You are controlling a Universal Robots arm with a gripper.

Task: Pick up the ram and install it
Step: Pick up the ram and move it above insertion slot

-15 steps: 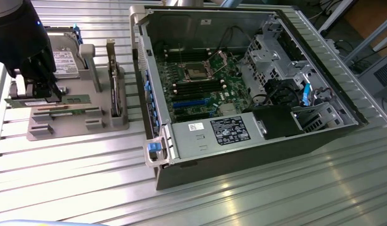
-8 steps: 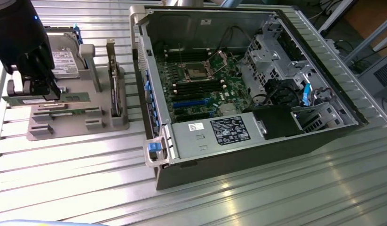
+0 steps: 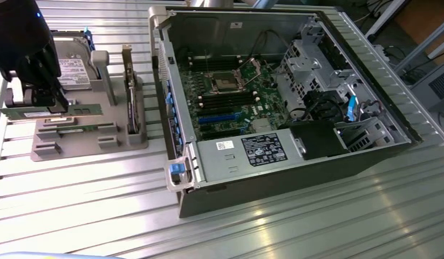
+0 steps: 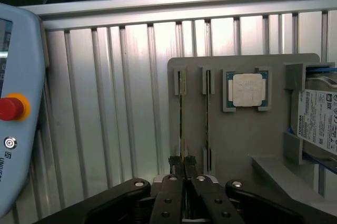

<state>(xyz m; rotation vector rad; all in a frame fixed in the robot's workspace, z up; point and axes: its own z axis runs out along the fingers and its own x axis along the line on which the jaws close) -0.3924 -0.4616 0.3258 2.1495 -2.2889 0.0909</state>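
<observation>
Wrist view: the gripper (image 4: 183, 165) is pinched narrow on the ram (image 4: 181, 116), which hangs on edge above the rack (image 4: 242, 139), seemingly kept upright so fingers can straddle its thin faces.

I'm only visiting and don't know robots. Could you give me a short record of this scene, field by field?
Gripper: gripper, black, closed on the ram
Ram: ram, a thin stick seen edge-on above the grey holder
Beside it: second stick, parallel to the first
Also on holder: processor chip; hard drive
Computer case: computer case, open, on the exterior view's right, apart from the holder
Surface: slatted metal table
Work so far: ram gripped, not yet in the case
</observation>
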